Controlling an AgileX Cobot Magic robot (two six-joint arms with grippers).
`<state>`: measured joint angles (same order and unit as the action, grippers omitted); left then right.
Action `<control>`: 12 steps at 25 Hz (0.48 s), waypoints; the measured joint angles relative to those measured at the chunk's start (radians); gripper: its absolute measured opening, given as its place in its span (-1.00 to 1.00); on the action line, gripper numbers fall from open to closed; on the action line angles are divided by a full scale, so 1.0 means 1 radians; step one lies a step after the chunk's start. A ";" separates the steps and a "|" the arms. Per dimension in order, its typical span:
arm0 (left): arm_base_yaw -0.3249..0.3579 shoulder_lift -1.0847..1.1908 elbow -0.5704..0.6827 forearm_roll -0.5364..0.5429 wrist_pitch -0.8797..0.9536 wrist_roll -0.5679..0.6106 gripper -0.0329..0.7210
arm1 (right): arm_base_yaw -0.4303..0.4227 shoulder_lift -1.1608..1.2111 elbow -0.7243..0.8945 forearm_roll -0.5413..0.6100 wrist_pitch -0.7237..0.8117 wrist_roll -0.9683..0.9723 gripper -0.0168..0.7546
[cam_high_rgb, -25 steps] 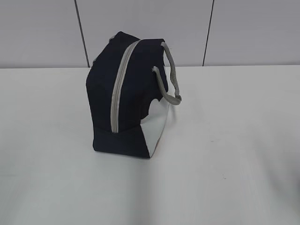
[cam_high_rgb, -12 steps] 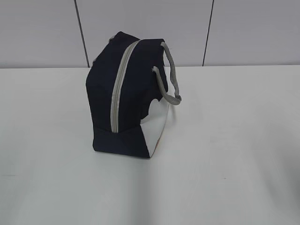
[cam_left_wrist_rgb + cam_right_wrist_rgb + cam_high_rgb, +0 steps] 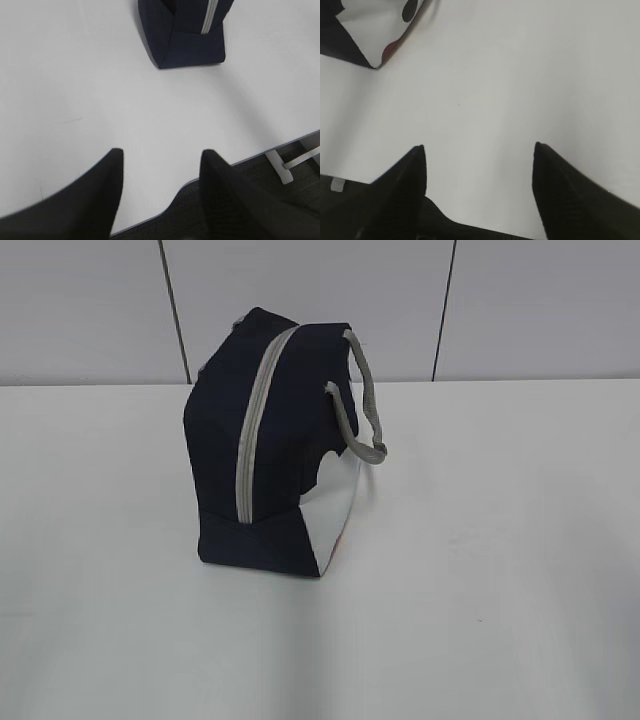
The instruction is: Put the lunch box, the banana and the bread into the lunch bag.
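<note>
The navy-blue lunch bag stands upright on the white table, its grey zipper closed over the top and down the near end, grey strap handles on its right. The left wrist view catches the bag's near end at the top. In the right wrist view a corner of its white side panel shows top left. My left gripper is open over bare table near the front edge, far from the bag. My right gripper is open too, holding nothing. The lunch box, banana and bread are out of view.
The white table stretches around the bag, with a grey panelled wall behind. The table's front edge and dark floor below it show in the left wrist view.
</note>
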<state>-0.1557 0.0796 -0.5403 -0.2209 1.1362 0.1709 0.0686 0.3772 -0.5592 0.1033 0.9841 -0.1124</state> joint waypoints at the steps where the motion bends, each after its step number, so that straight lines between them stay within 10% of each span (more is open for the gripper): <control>1: 0.000 0.000 0.000 0.000 0.000 0.000 0.04 | 0.000 -0.024 0.000 -0.009 0.016 -0.011 0.32; 12: 0.000 0.000 0.000 -0.001 0.000 -0.001 -0.01 | 0.000 -0.273 -0.001 -0.094 0.170 -0.026 0.32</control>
<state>-0.1557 0.0796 -0.5403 -0.2216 1.1362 0.1700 0.0686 0.1042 -0.5603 0.0098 1.1542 -0.1386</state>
